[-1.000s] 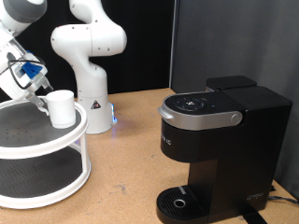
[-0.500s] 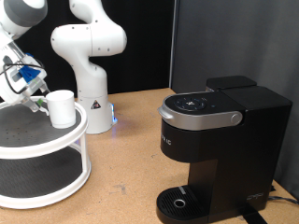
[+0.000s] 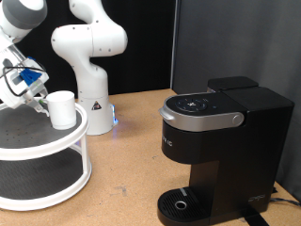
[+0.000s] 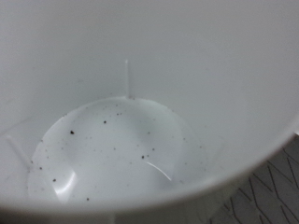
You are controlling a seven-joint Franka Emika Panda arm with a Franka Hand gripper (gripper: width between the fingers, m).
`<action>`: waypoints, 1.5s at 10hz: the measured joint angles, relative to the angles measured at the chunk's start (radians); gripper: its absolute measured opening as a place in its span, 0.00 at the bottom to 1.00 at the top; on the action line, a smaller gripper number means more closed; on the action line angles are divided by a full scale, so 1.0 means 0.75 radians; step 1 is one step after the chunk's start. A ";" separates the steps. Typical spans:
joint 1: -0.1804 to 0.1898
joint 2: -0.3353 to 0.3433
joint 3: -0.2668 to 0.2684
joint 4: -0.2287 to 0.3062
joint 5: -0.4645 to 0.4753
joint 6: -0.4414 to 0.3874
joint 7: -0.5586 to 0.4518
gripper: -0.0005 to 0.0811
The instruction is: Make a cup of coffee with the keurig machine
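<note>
The white cup (image 3: 62, 109) stands upright on the top tier of a white round stand (image 3: 38, 141), at the exterior view's left. My gripper (image 3: 41, 101) is right beside the cup's left side, low over the stand, and its fingers are hard to make out. The wrist view is filled by the cup's white inside (image 4: 121, 159), which holds only small dark specks. The black keurig machine (image 3: 221, 151) stands at the exterior view's right with its silver-grey lid handle (image 3: 202, 120) down. Its round drip base (image 3: 181, 202) has nothing on it.
The white two-tier stand takes up the exterior view's lower left. A second white robot arm base (image 3: 89, 66) with a blue light stands behind it. Bare wooden table (image 3: 127, 169) lies between the stand and the machine. A black curtain hangs at the back.
My hand has shifted slightly to the left and down beside the cup. The cup and the machine have not moved.
</note>
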 joint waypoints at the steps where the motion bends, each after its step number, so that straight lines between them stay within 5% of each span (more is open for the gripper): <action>1: 0.003 0.000 -0.001 0.000 0.007 -0.001 0.000 0.54; 2: 0.003 -0.001 0.000 0.001 0.008 -0.006 0.002 0.37; 3: 0.002 -0.001 0.000 0.002 0.008 -0.012 0.004 0.37; 4: 0.001 -0.002 0.002 0.005 0.008 -0.021 0.007 0.14; 5: -0.001 -0.008 0.005 0.009 0.007 -0.037 0.009 0.09; 12: -0.036 -0.109 0.070 0.119 0.002 -0.293 0.108 0.09; 15: -0.025 -0.107 0.068 0.111 0.038 -0.308 0.130 0.09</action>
